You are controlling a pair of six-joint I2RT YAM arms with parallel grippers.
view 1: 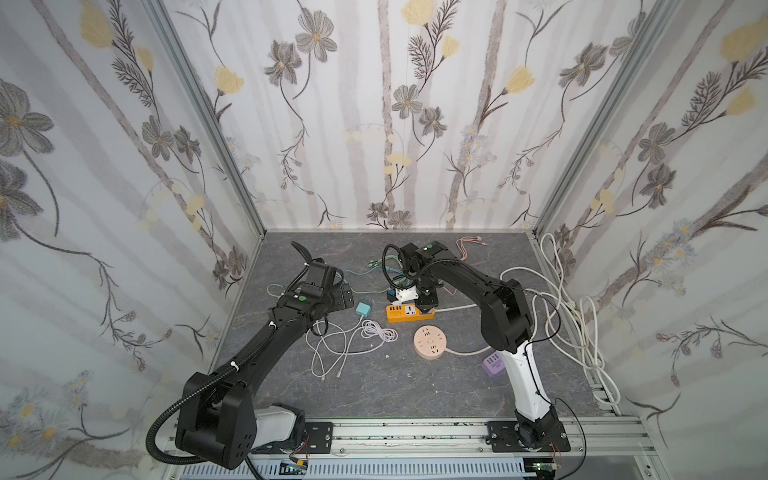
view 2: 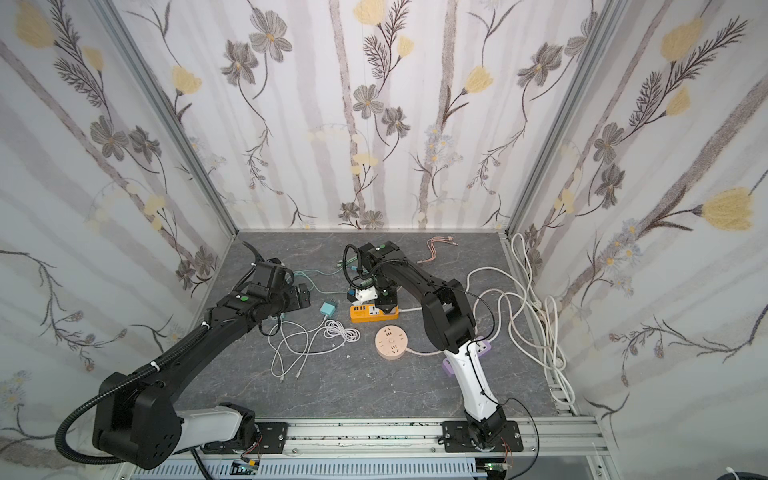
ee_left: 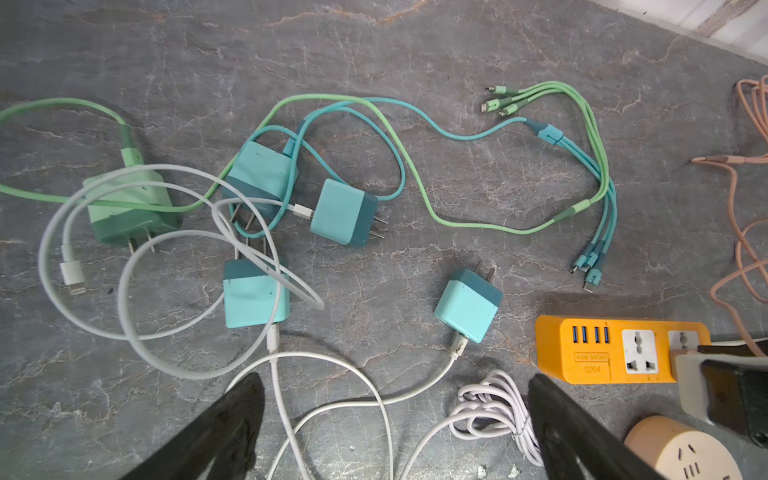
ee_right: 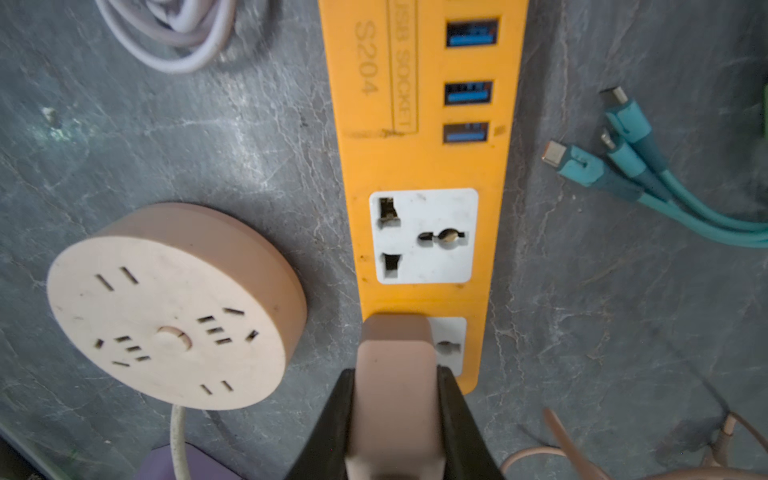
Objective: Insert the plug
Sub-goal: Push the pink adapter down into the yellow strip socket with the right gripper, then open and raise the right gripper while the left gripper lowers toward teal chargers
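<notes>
Furthest left of the orange plastic power strip (view 1: 409, 312), and well apart from it, the left gripper (view 1: 341, 297) hangs above the grey marbled tabletop (view 1: 374, 395) with its jaws spread wide and nothing between them. Between it and the strip lie a small teal cube charger (view 1: 363, 309) and a coiled white cable (view 1: 378, 332). The left wrist camera shows more teal chargers (ee_left: 343, 218) tangled in cables on that same side of the strip. The strip has a row of blue USB ports at its left end, then two white universal sockets. Lettering on its top reads "USB SOCKET" and "S204". The task's thing, a pinkish-beige moulded plastic plug (ee_right: 395, 340), stands over the strip's right-end socket and covers much of its white face. Whether its pins are in cannot be seen. The right gripper (ee_right: 395, 376) is clamped on the plug's two flat sides and points down at the strip. The plug looks light, rigid and smooth, so it could twist or slip between the pads when pushed. Its flat sides at mid-body seem the best hold, and that is where it is gripped. The strip is probably light too and may slide or tip. Just beside the strip, on the robot's side, sits a round pinkish-beige socket puck (ee_right: 166, 307). A small purple socket block (view 1: 493, 365) lies further to the strip's right.
</notes>
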